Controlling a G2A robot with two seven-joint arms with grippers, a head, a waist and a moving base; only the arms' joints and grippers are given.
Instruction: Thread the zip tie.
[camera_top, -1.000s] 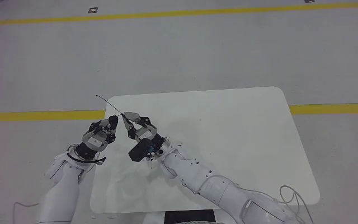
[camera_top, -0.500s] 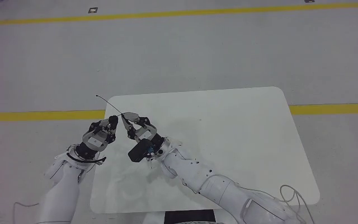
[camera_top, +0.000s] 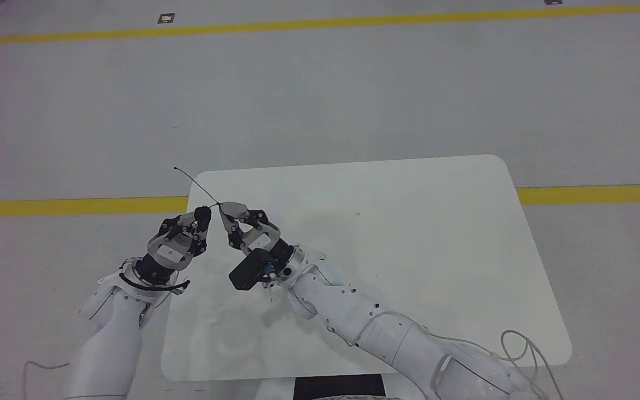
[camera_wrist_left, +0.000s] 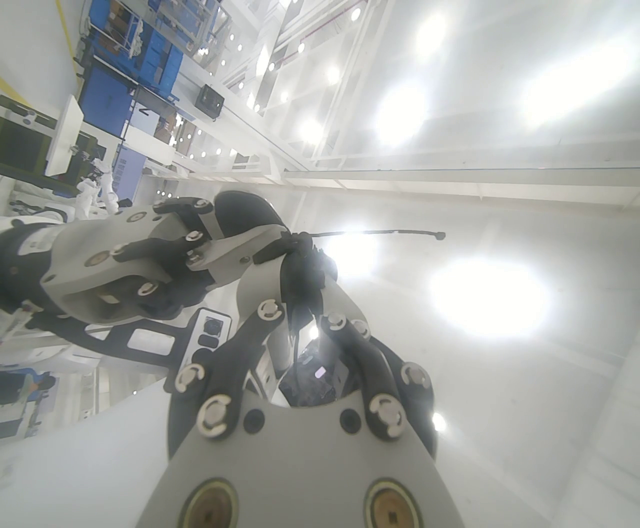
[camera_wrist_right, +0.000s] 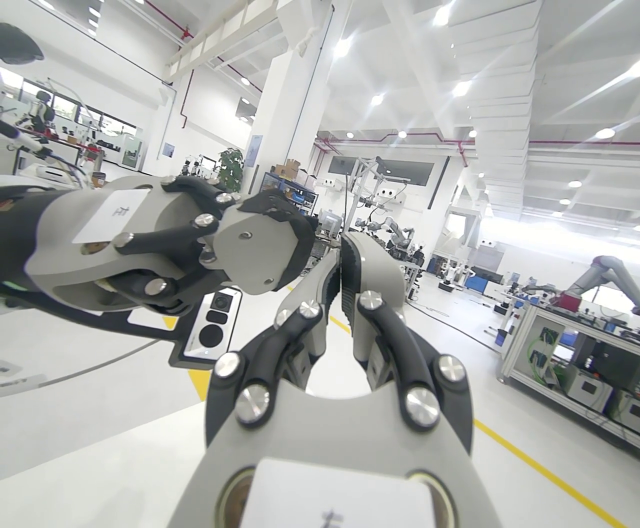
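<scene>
A thin black zip tie is held in the air over the left edge of the white table. Its free tail sticks out away from both grippers, ending in a small knob. My left gripper is shut on the zip tie, with the black strand bunched between its fingertips. My right gripper meets it tip to tip and is shut too, pinching the tie right beside the left one. In the right wrist view its pads press together, and the tie itself is hidden there.
The table's right half and front lie bare. Yellow floor lines run behind and beside the table. The left forearm comes in beside the table's left front corner, the right one over its front right part.
The tip of the zip tie's tail has shifted very slightly. Both grippers stay where they were, still shut.
</scene>
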